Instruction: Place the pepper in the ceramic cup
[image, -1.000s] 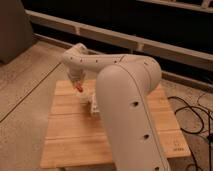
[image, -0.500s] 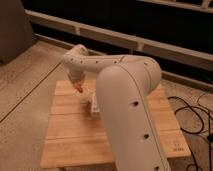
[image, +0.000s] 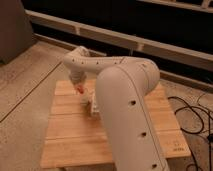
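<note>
The hand (image: 80, 89) hangs just above the wooden counter (image: 75, 142), fingers pressed onto the red pepper (image: 80, 89). Beside it, a pale object (image: 93, 107), perhaps the cup, peeks from behind the white arm (image: 125, 110).

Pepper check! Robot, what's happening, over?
Gripper shut on pepper, above the wooden table. Ceramic cup hidden behind the arm. Over.
</note>
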